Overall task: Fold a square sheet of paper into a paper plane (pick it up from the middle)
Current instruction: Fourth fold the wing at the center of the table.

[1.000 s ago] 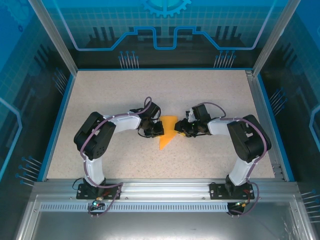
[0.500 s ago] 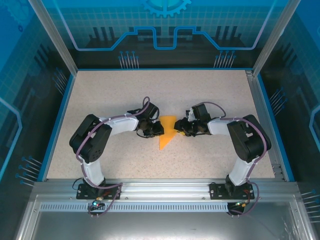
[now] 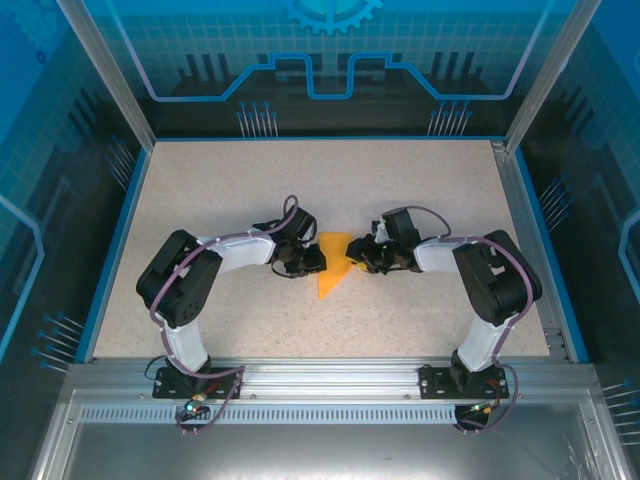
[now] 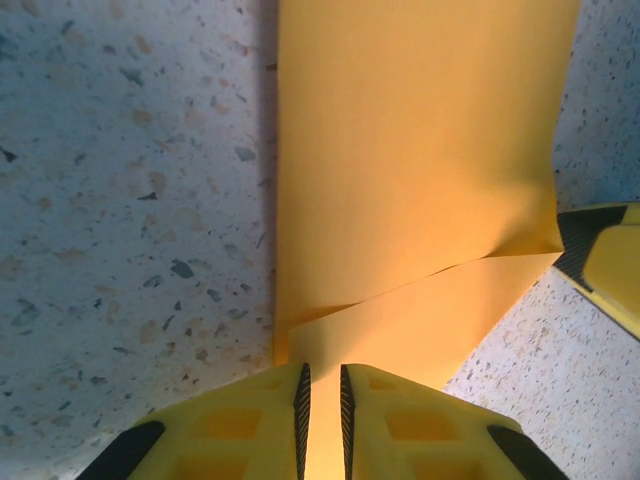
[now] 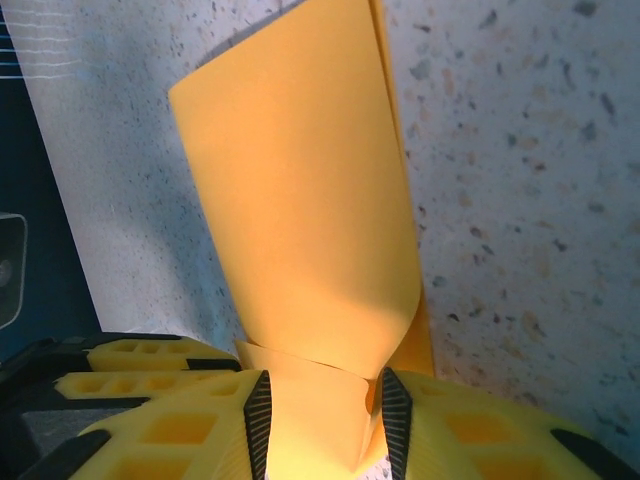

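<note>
The square sheet of paper [image 3: 335,264] lies mid-table, folded into an orange-yellow pointed shape with its tip toward the arms. My left gripper [image 3: 317,258] sits at its left edge. In the left wrist view the jaws [image 4: 322,390] stand a narrow slit apart over a flat flap of the paper [image 4: 420,150], not pinching it. My right gripper [image 3: 358,258] is at the paper's right edge. In the right wrist view its pads [image 5: 322,415] stand open around a curled flap of the paper [image 5: 300,200] that rises between them. A right fingertip [image 4: 605,250] shows at the paper's corner.
The speckled table [image 3: 220,190] has a blue raised rim [image 3: 118,230] on the left, back and right. An aluminium rail [image 3: 330,375] carries both arm bases at the near edge. The left gripper's yellow fingers [image 5: 130,365] sit close beside the right ones.
The left jaws have parted slightly and the left arm's elbow has drawn back to the left. The right gripper and the paper have stayed where they were.
</note>
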